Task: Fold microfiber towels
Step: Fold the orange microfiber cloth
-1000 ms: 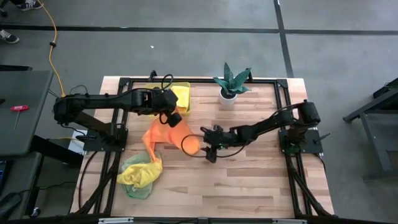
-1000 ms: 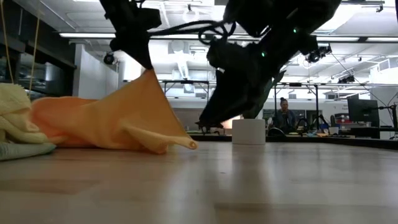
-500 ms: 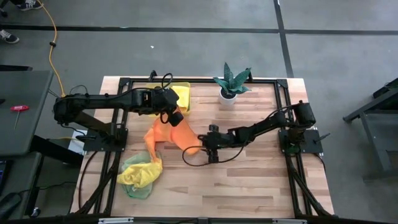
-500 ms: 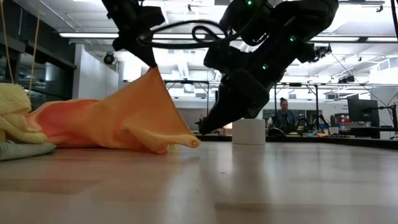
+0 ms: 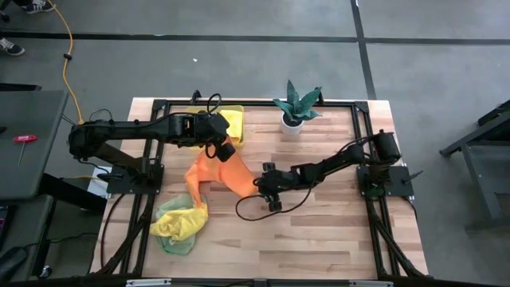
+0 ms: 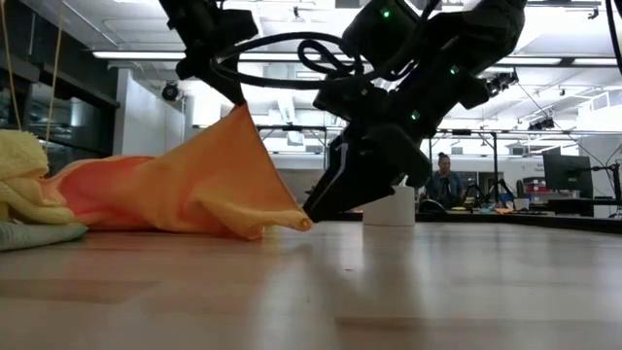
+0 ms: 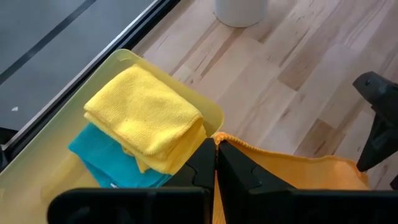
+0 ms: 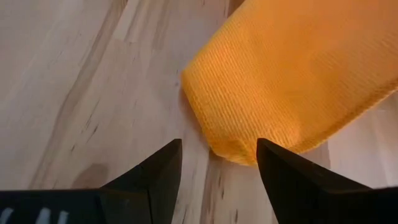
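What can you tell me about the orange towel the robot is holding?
The orange towel is a soft, finely ribbed cloth, plain orange all over. The left gripper pinches one edge with its fingers shut and holds it up, so the cloth hangs like a tent down to the wooden table. One rolled end rests on the table, and the right gripper is right at it with open fingers, one on each side. Its other end lies by a yellow and green towel pile.
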You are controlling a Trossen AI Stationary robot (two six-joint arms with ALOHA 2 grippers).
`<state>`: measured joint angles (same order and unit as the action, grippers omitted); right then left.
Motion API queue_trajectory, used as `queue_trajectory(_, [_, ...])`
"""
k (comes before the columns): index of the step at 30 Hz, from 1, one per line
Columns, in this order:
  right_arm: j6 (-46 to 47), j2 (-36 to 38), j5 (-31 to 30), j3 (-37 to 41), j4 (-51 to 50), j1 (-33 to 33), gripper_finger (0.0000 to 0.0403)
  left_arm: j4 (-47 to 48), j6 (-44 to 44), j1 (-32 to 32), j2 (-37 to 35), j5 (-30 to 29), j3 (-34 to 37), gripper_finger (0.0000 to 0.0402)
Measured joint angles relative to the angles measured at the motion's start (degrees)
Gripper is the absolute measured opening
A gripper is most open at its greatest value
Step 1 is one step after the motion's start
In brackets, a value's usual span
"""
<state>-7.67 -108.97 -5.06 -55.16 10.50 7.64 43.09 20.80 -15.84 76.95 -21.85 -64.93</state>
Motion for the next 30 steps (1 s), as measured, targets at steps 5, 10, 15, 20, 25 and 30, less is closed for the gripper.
queue_trajectory(5, [-0.32, -0.02, -0.54, 0.0, 0.21, -0.36, 0.02, -0.12, 0.02, 0.0, 0.0, 0.0, 0.0, 0.0])
queue_trajectory(10, [-0.2, -2.11, 0.85, 0.0, 0.64, -0.55, 0.02, -0.17, 0.02, 0.0, 0.0, -0.39, 0.0, 0.0])
queue_trajectory(15, [0.09, -2.49, 0.98, 0.0, 1.64, -0.55, 0.0194, -0.17, 0.02, 0.0, 0.0, -0.42, 0.0, 0.0])
queue_trajectory(20, [0.01, -2.49, 0.96, 0.0, 1.56, -0.66, 0.0154, -0.15, 0.02, 0.0, 0.0, -0.42, 0.0, 0.0])
queue_trajectory(25, [0.07, -2.49, 0.96, 0.0, 1.37, -0.66, 0.0095, -0.13, 0.02, 0.0, 0.0, -0.68, 0.0, 0.0])
queue_trajectory(30, [0.15, -2.49, 0.98, 0.0, -0.46, -0.66, 0.0048, -0.11, 0.02, 0.02, 0.0, -0.7, 0.0, 0.0])
